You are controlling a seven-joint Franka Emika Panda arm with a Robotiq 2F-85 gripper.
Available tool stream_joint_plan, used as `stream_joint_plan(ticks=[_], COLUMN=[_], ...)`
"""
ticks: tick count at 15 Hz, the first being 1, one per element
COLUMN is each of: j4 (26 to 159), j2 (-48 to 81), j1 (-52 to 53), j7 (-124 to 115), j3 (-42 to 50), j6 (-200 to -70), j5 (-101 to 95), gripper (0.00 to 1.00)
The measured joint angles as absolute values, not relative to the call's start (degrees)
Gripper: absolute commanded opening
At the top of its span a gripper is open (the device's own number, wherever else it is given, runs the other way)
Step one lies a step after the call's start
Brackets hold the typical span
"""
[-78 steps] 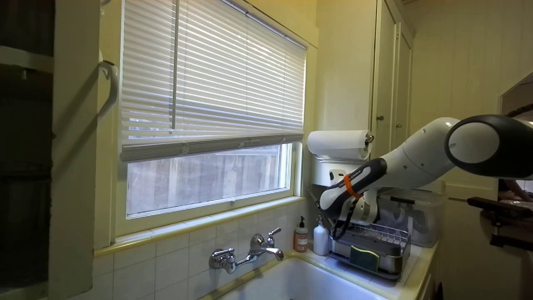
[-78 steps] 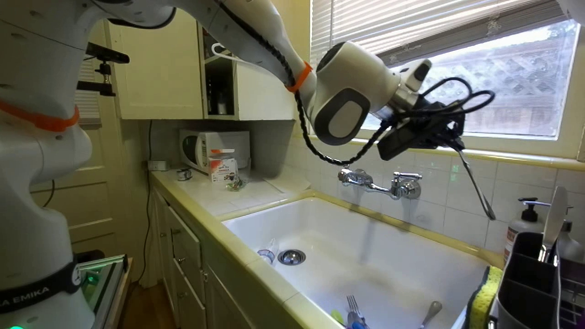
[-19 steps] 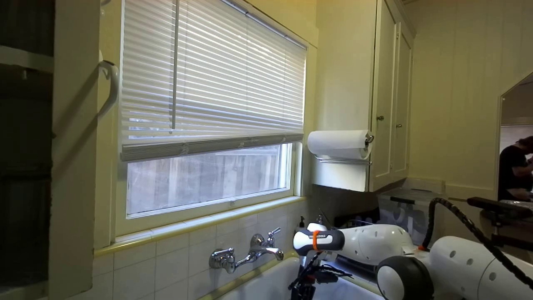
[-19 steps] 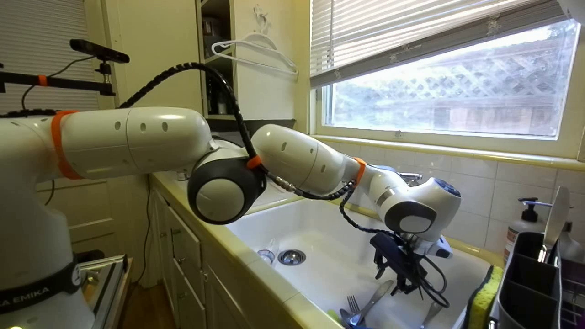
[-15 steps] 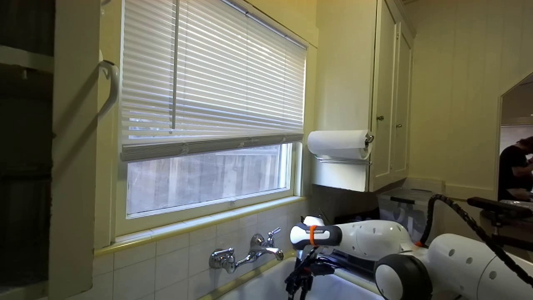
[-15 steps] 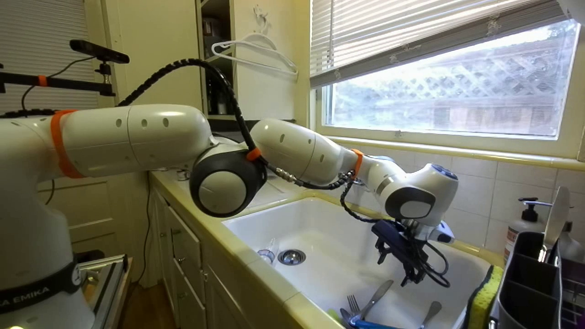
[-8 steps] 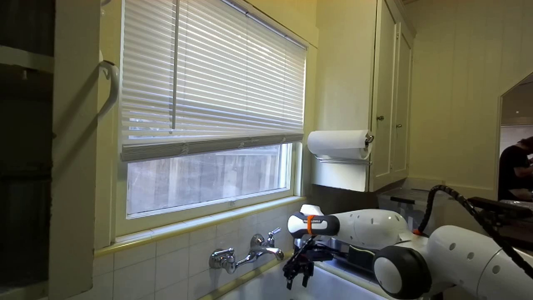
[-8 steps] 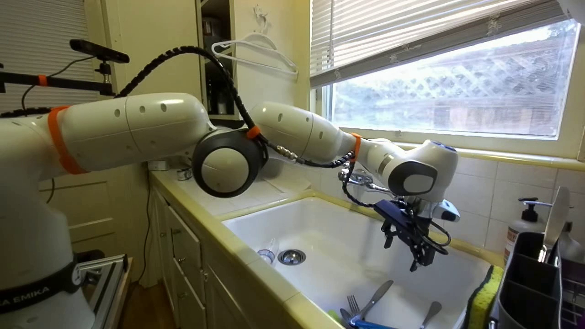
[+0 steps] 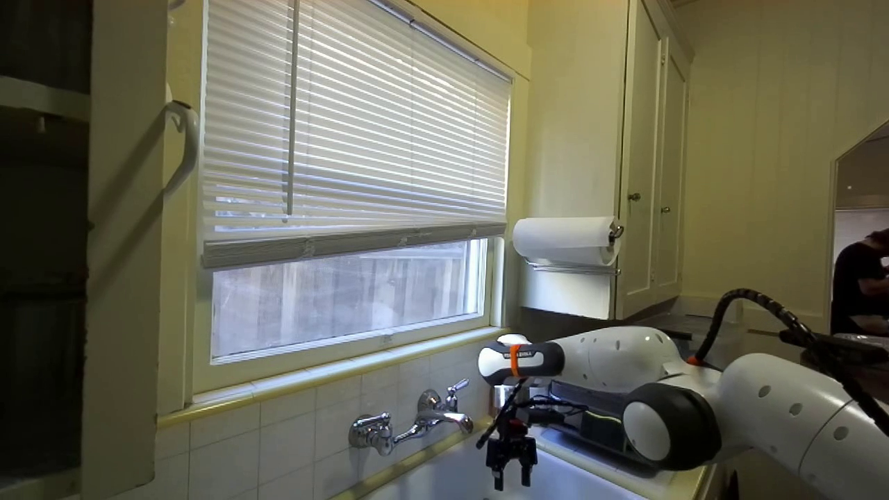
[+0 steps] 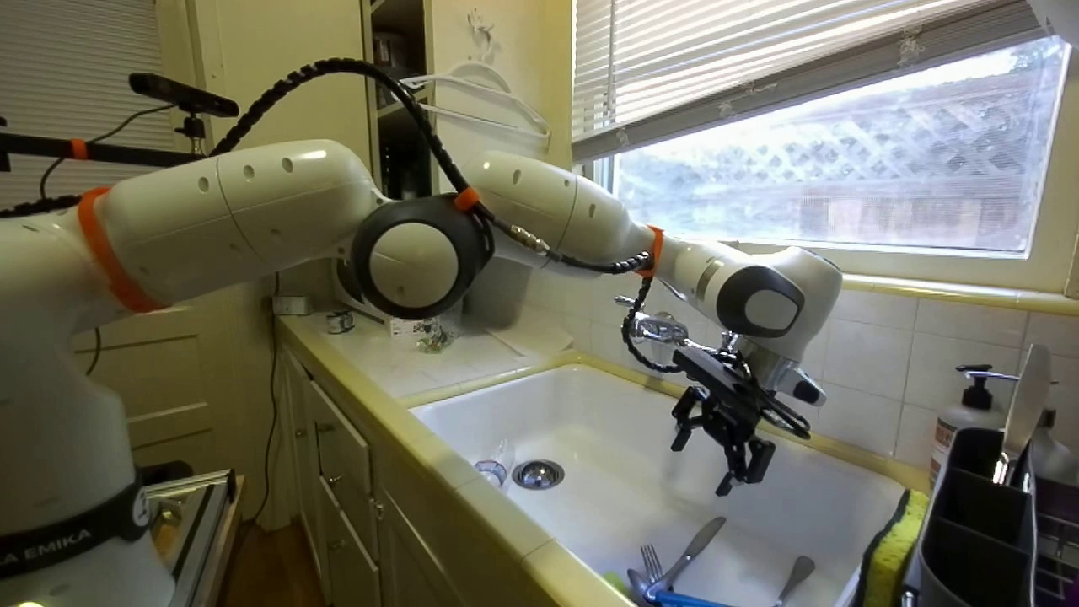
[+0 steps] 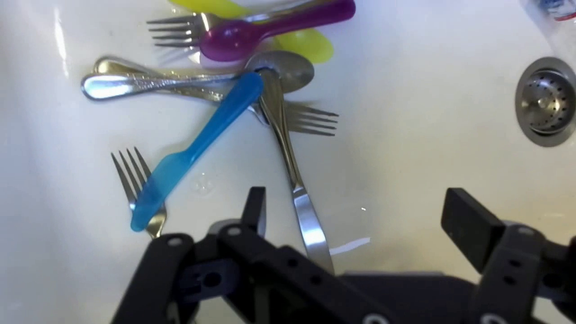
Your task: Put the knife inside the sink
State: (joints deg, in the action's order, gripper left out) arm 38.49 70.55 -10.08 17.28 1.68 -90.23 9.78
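- Silver knife (image 11: 299,190) lies inside the sink (image 10: 607,438), evidently as tasked.
- Fingers (image 11: 472,227) stand wide apart above the sink, gripping nothing, presumably for the knife's release.

A slatted blind (image 9: 361,132) covers part of a window (image 9: 347,298); to its right, a paper towel roll (image 9: 564,240) hangs by a wall cabinet (image 9: 576,139), and farther right is a dark-clothed person (image 9: 858,281). In an exterior view, a small can (image 10: 340,322) sits on the far left of a counter (image 10: 396,367), while near right a sponge (image 10: 899,537) stands beside a dark cutlery holder (image 10: 969,558). In the wrist view, a purple spoon (image 11: 270,30) lies across a fork (image 11: 193,28).
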Motion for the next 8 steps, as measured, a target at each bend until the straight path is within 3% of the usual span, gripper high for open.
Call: stream_joint_plan(ticks=[8], j4=[47.2], j2=[64.8], j1=[-8.2], j7=[14.8], j3=[3.9], j6=[-93.7], j5=[9.4], gripper=[1.0])
